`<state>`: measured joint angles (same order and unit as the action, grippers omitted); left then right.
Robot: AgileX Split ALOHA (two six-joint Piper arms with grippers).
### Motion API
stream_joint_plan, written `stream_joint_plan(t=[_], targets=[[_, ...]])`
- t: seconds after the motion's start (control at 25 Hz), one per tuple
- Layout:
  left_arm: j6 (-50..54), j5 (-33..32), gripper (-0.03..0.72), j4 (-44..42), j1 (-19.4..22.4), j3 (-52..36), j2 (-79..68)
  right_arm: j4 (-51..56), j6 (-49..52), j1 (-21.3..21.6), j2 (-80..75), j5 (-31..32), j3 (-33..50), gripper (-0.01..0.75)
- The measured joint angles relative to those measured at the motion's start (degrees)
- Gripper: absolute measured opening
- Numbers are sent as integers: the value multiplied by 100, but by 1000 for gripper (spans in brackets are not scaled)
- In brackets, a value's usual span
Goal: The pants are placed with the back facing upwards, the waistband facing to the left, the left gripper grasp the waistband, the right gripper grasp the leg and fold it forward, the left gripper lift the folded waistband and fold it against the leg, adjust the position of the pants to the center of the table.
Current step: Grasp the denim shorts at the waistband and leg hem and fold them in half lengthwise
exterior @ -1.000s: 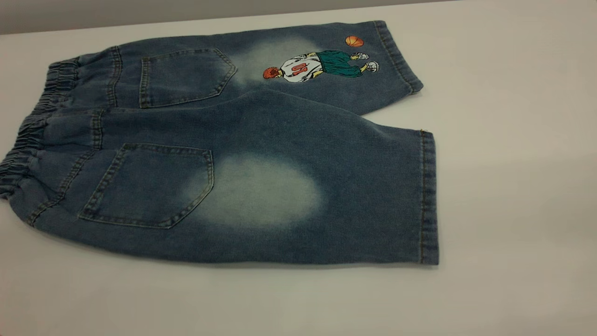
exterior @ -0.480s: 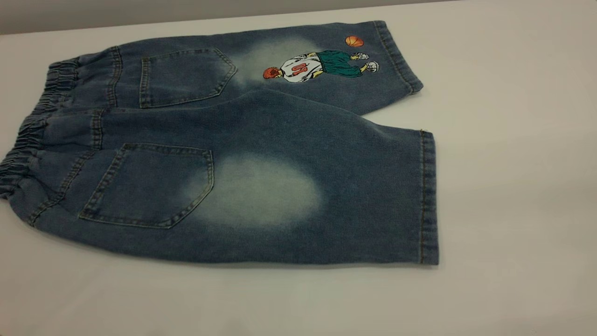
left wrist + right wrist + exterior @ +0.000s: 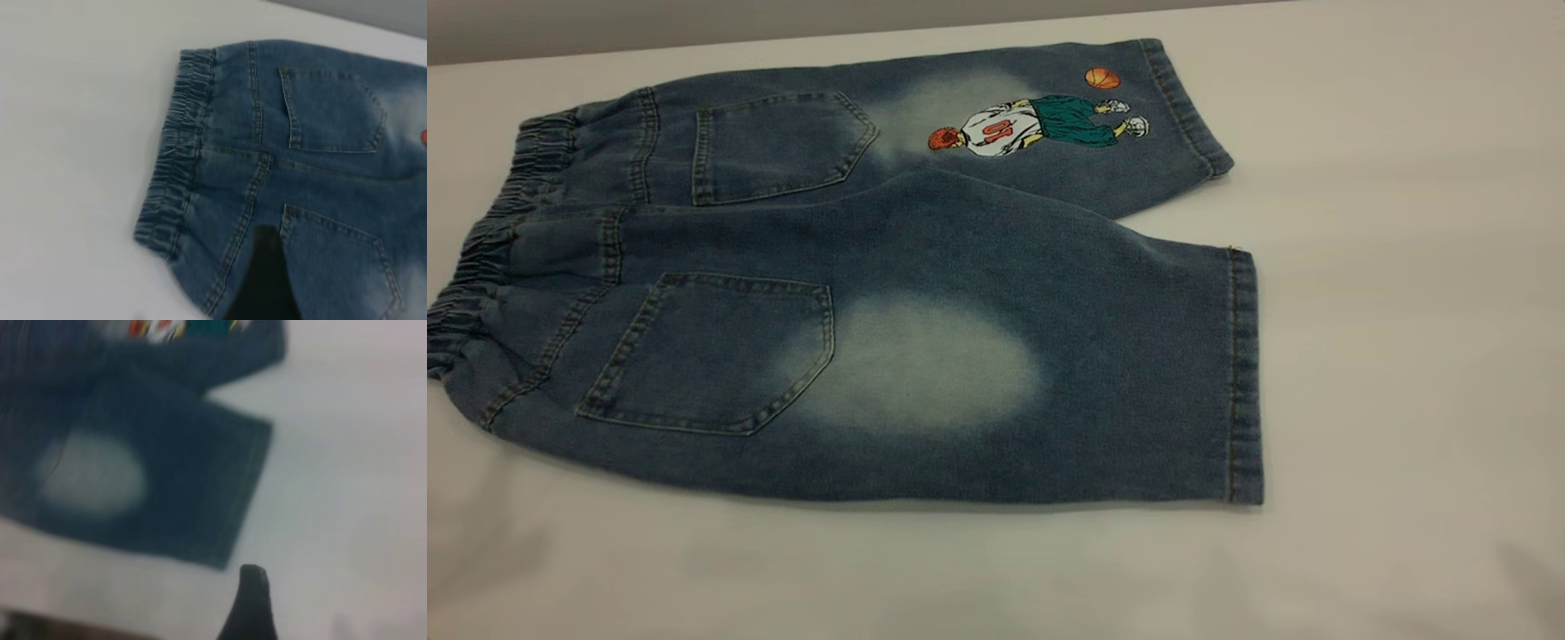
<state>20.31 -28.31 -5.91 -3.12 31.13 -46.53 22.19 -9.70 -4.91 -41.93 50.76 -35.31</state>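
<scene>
The pants (image 3: 854, 284) lie flat on the worktop (image 3: 1405, 267), back pockets up, waistband (image 3: 480, 258) toward my left side, plain leg (image 3: 1049, 382) with the pale oval nearest the camera, printed leg behind it. My left tool (image 3: 263, 280) hangs above the seat, near the waistband (image 3: 177, 153); my right tool (image 3: 250, 603) hangs over bare worktop beside the plain leg's hem (image 3: 243, 493). Only one dark finger of each shows, so I cannot tell whether either is released or clenched.
</scene>
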Motion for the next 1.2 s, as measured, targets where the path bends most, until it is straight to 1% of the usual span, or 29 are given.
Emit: stream_joint_plan(t=[0.16,0.32,0.44,0.56,0.72,0.88,1.08,1.2], targets=[[0,792,529,0,0,6,-1102,608,-676,-23,-999,-65,0,533],[-26,982,529,-8,18,274,-2046,767,-901,-136,-1772,-168,7,533],[-52,696,529,-84,18,640,-2584,866,-894,-363,-2173,-403,89,533],[-52,443,529,-321,18,1026,-2973,960,-894,-667,-2463,-943,300,533],[-52,115,529,-327,18,1378,-3311,953,-894,-1024,-2912,-1645,469,533],[-52,103,529,-373,196,1534,-3427,953,-968,-1242,-3542,-2188,463,533],[-41,128,529,-326,626,1543,-3458,953,-1030,-1654,-4454,-2747,463,533],[-35,133,529,-315,668,1543,-3600,953,-1030,-1908,-4987,-3078,452,533]])
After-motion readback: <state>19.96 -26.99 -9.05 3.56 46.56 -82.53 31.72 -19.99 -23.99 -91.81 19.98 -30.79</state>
